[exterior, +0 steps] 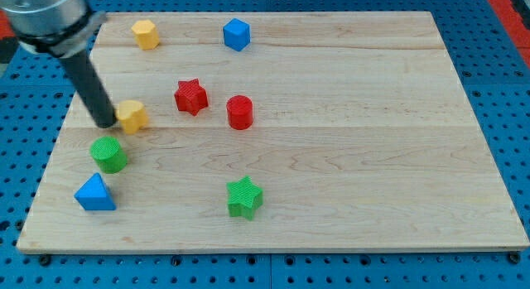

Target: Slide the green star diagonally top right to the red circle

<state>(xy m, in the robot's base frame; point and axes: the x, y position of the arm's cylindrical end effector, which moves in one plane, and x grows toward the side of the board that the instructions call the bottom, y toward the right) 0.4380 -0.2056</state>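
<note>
Altogether eight blocks: two green, two red, two yellow, two blue—Altogether eight blocks, two per colour; my tip (107, 123) beside one yellow block (132, 116).

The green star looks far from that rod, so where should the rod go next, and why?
Probably my tip should travel to the view's bottom, just below-left of the green star. It now sits beside a yellow block, while the red circle lies above the star.

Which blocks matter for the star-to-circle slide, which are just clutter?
In the job:
green star
red circle
my tip, far off at the view's left, beside a yellow block

Lying about:
yellow block by the tip
yellow block at the top
blue cube
red star
green cylinder
blue triangle
</note>
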